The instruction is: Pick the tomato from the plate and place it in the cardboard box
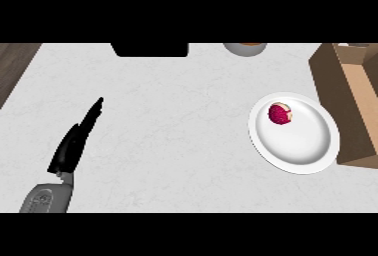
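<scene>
Left hand (74, 142): black, at lower left of the counter (162, 130), on a grey forearm (46, 199) entering from the lower edge. Seen edge-on, fingers straight and together, tips pointing up and slightly right; holds nothing and touches no object. Well apart from the plate.

Right hand: not shown.

Tomato (280, 114): small, round, deep red with a pale patch on its right side; lies on the upper left part of the plate (303, 145), untouched.

Plate: white, smooth, round though it reads as an oval, tilted long axis; its right rim overlaps or touches the box's left wall, which of the two cannot be told.

Box (351, 100): brown cardboard, open top, at right edge; cut off by the frame on the right, so its inside is mostly out of view.

Bowl (245, 48): grey, rounded, at top centre-right; only its lower part shows, contents unclear.

Dark object (150, 49): black, rectangular, at top centre; cut off above, identity unclear.

Counter: white, faintly veined, stone-like. Strip of dark wood (15, 65) at upper left corner.
</scene>
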Available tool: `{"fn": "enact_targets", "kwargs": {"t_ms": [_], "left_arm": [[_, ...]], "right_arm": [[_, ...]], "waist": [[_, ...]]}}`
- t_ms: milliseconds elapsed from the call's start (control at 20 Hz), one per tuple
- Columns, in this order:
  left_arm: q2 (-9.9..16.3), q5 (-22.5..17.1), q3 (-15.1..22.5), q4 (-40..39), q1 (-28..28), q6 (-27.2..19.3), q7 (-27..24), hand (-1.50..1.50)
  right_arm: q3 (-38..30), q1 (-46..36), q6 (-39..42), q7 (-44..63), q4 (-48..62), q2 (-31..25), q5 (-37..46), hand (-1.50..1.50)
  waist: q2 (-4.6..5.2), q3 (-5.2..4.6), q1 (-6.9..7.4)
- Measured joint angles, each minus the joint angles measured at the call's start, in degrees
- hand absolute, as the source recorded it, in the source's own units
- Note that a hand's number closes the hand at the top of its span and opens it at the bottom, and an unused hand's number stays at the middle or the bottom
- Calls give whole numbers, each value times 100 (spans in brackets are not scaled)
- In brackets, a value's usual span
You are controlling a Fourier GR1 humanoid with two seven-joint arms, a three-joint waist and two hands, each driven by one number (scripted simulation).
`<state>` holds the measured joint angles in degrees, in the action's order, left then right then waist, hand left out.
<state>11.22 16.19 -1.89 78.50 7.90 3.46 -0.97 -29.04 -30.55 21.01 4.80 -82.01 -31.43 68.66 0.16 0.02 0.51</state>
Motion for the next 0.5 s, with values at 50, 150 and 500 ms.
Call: {"fn": "enact_targets", "kwargs": {"t_ms": [50,150,500], "left_arm": [[21,-7,-26,-45,28,14,-21,0],[-2,5,5,-7,16,20,6,0],[-3,21,-38,-181,130,14,-85,0]], "right_arm": [[-34,-40,-43,-36,288,-45,-16,150],[-118,-81,89,-77,830,-140,-81,-150],[-316,-283,-68,-909,2551,-274,-534,-150]], "waist": [[4,0,5],[12,1,29],[27,7,47]]}}
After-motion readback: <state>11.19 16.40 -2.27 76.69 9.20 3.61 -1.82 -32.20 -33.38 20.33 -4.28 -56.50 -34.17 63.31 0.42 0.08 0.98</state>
